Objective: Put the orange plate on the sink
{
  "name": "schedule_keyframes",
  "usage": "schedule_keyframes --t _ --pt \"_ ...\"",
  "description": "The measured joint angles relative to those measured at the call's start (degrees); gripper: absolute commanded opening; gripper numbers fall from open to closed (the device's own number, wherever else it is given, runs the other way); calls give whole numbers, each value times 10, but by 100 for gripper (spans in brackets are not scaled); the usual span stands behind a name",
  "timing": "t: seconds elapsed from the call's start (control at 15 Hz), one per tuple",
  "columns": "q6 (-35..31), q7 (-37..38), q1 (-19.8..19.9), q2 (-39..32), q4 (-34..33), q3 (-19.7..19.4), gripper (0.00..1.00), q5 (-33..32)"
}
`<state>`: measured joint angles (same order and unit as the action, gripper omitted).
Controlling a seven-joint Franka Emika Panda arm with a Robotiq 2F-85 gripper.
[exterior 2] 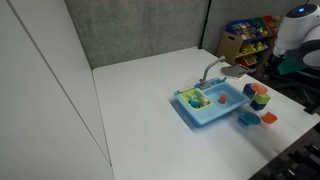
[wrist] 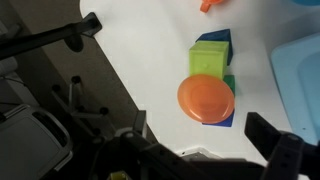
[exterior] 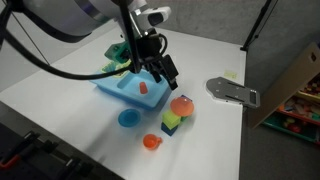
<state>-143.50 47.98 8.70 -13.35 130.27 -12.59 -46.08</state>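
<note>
The orange plate lies flat on top of a stack of green, yellow and blue blocks. It shows in both exterior views. The light blue sink with its grey faucet stands beside the stack, and its edge shows in the wrist view. My gripper is open and empty. It hangs above the table, high over the stack, and touches nothing.
A blue plate and a small orange cup lie in front of the sink. A small red piece sits in the basin. A grey flat object lies near the table's edge. Toy shelves stand behind.
</note>
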Motion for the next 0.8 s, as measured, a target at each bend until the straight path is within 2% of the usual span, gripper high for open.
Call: schedule_keyframes --t 0.8 --pt "-79 115 -31 -110 -29 -31 100 -77"
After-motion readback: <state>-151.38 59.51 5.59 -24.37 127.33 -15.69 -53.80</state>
